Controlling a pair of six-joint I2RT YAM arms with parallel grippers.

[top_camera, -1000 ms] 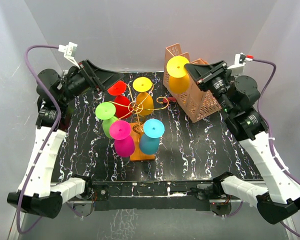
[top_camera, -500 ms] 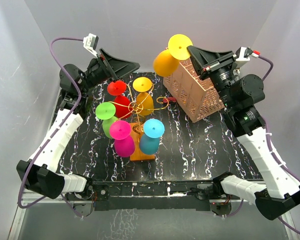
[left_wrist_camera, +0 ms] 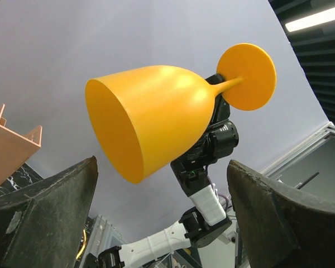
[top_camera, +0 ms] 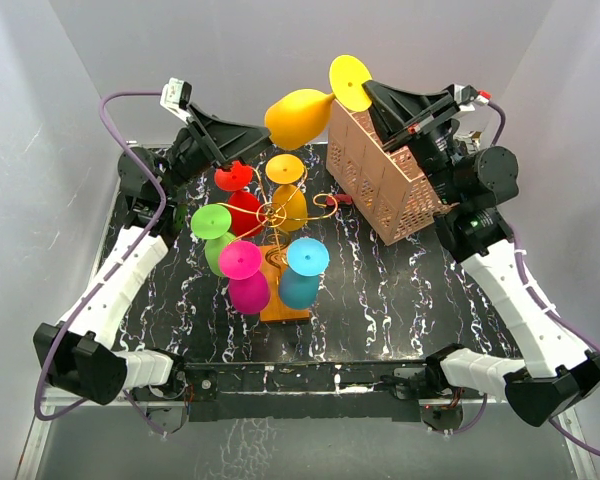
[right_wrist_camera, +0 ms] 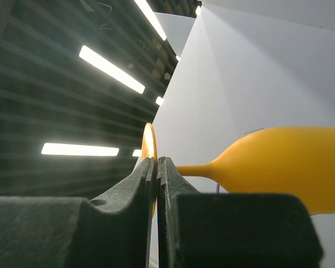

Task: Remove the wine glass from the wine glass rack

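The orange wine glass (top_camera: 298,113) is held in the air above the back of the table, lying sideways with its bowl pointing left. My right gripper (top_camera: 364,92) is shut on its round foot (top_camera: 347,76); the right wrist view shows both fingers pinching the foot (right_wrist_camera: 148,144) at my right gripper (right_wrist_camera: 156,163), with the bowl (right_wrist_camera: 285,167) to the right. My left gripper (top_camera: 262,134) is open just below and left of the bowl's mouth; in the left wrist view (left_wrist_camera: 161,167) the bowl (left_wrist_camera: 151,114) hangs above the spread fingers. The gold wire rack (top_camera: 273,212) stands on its orange base (top_camera: 284,303).
Several glasses hang on the rack: red (top_camera: 236,193), orange-yellow (top_camera: 286,188), green (top_camera: 211,234), pink (top_camera: 245,275), cyan (top_camera: 303,270). A salmon-pink lattice crate (top_camera: 382,182) stands at the back right, under my right gripper. White walls close in on three sides.
My right arm has lifted the orange glass from over the crate and swung it left, tipping it sideways. My left arm has risen and moved right, under the bowl.
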